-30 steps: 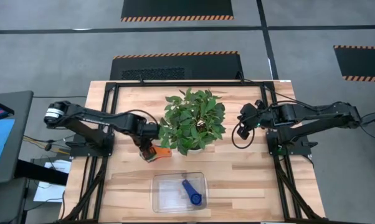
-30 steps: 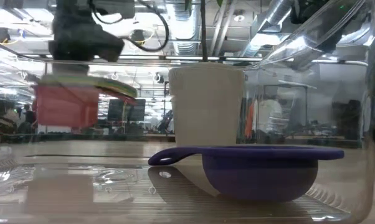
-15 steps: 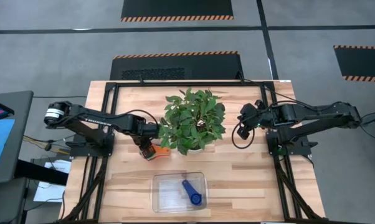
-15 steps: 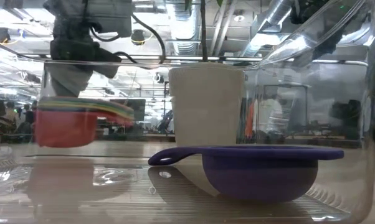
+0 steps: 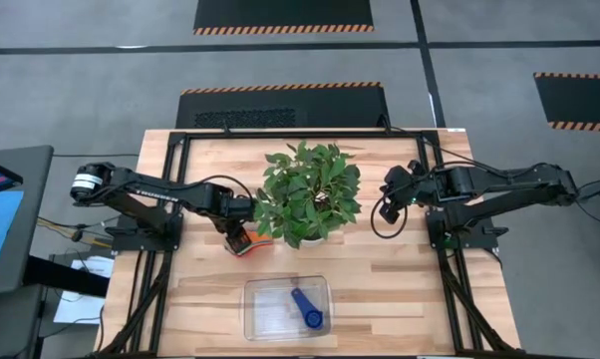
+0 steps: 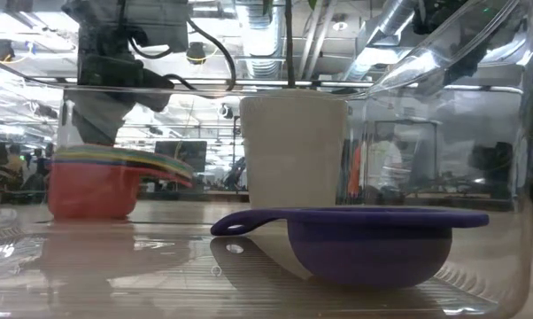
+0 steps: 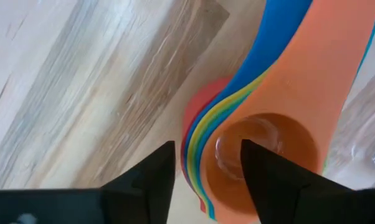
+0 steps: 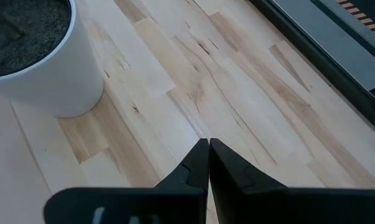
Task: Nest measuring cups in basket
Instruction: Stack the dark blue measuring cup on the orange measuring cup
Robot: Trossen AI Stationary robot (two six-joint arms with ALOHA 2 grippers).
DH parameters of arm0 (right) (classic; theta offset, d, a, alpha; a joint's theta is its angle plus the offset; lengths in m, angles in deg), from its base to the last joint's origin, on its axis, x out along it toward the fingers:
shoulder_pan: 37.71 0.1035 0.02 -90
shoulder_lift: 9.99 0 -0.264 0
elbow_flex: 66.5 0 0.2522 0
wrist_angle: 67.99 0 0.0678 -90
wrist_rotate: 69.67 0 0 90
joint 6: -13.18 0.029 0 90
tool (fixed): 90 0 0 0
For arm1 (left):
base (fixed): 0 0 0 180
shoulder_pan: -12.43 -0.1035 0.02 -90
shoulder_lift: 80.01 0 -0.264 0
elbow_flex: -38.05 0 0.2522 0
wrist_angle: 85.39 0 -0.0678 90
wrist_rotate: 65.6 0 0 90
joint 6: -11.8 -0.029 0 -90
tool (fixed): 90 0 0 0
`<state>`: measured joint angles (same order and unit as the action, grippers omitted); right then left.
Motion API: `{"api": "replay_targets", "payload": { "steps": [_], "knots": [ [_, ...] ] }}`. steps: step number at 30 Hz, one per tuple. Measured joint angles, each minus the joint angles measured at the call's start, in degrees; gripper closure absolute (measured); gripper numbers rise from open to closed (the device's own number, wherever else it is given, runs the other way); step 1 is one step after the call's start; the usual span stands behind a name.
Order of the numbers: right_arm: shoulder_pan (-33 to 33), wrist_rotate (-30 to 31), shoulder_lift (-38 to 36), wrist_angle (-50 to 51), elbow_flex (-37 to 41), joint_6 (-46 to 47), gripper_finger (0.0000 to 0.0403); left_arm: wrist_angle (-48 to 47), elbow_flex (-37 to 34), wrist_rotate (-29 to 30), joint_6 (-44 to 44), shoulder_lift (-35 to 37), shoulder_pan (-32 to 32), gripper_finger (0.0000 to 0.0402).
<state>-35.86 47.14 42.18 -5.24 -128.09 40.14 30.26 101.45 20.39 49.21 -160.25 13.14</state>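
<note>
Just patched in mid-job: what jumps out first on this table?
The leafy potted plant dominates the table's middle. At its left, the left gripper hangs over a rainbow stack of nested cups standing on the wood, fingers apart. One dark blue cup lies alone in the clear basket at the front.

Bright, even overhead light; the clear basket (image 6: 479, 80) wall glares and warps the low view.

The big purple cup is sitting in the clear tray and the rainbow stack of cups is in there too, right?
Not quite. The purple cup does sit in the clear tray, but the stack of cups rests on the wooden table outside it, by the left hand. The high view shows this.
</note>
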Motion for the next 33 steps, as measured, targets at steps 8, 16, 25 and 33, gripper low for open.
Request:
{"api": "replay_targets", "payload": {
  "steps": [8,16,25,33],
  "knots": [
    [0.0,0.0,0.0,0.0,0.0,0.0,0.0370,-4.6,5.1,0.0,2.3,0.5,0.0,0.0217],
    [0.0,0.0,0.0,0.8,0.0,-0.5,0.0370,-18.1,15.2,-5.6,13.8,0.7,7.3,0.0216],
    [0.0,0.0,0.0,1.8,0.0,-3.8,0.0370,14.7,16.3,8.6,51.1,-0.1,29.6,0.0218],
    [0.0,-3.6,0.0,1.9,0.0,-9.2,0.0370,38.0,19.1,14.7,49.8,-12.4,32.7,0.0273]
  ]
}}
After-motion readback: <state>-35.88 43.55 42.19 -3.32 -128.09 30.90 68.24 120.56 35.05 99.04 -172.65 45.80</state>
